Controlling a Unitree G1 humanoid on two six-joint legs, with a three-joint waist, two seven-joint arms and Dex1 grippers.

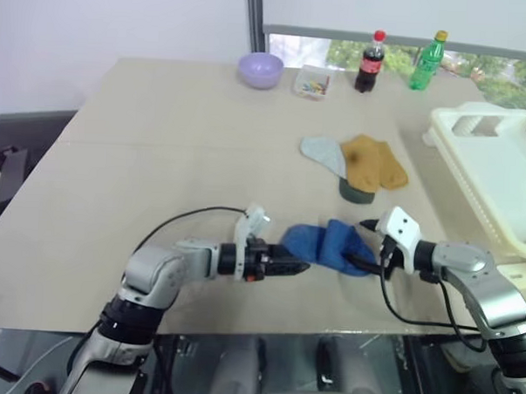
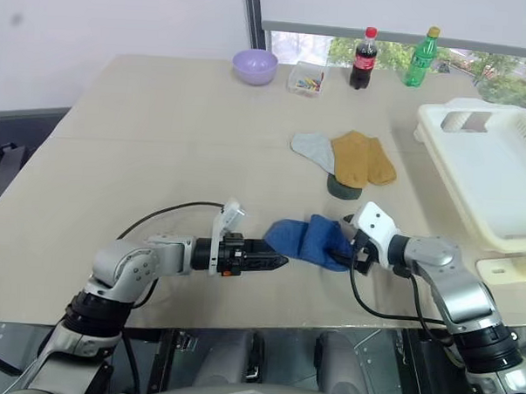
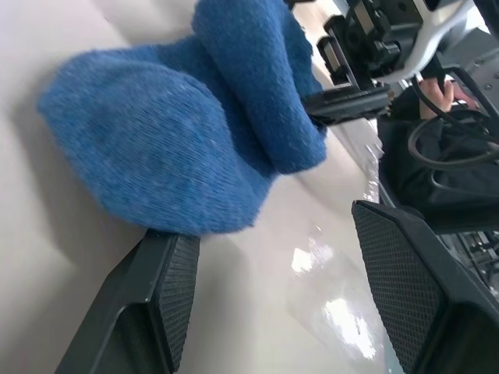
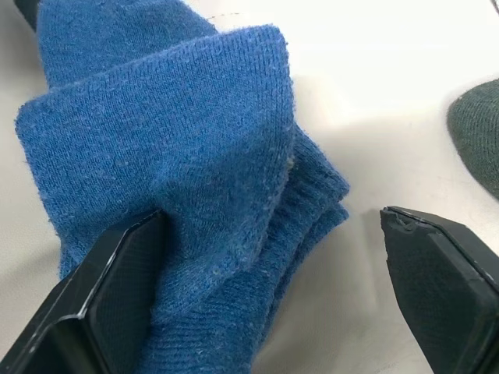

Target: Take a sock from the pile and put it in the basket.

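The left gripper (image 2: pixel 278 261) lies low over the table (image 1: pixel 160 158), pointing toward the right, its two black fingers (image 3: pixel 168 300) spread apart with nothing between them; one fingertip sits right at the near edge of the sock (image 1: pixel 326 245), whether touching or just under it cannot be told. The sock, royal blue and folded over on itself into a loose bunch, rests on the table between the two grippers, near the front edge. The right gripper (image 1: pixel 365 256) points in from the other side, jaws wide; one finger (image 4: pixel 109 292) presses against the sock's folded cuff while the other stands clear over bare table, so the sock is not clamped. Farther back and a little to the right lies the pile (image 1: pixel 356 166): a pale grey sock (image 1: pixel 322 152), a mustard sock (image 1: pixel 374 163) overlapping it, and a dark green one (image 1: pixel 357 194) peeking out beneath the mustard one's near edge. The blue sock lies apart from this heap. At the far edge of the table stand a lilac bowl (image 1: pixel 261 69), a small clear box (image 1: pixel 312 81), a cola bottle (image 1: pixel 370 62) and a green bottle (image 1: pixel 429 61). The basket (image 1: pixel 500 164) sits at the right side of the table, cream-white with slotted walls, well apart from the sock.
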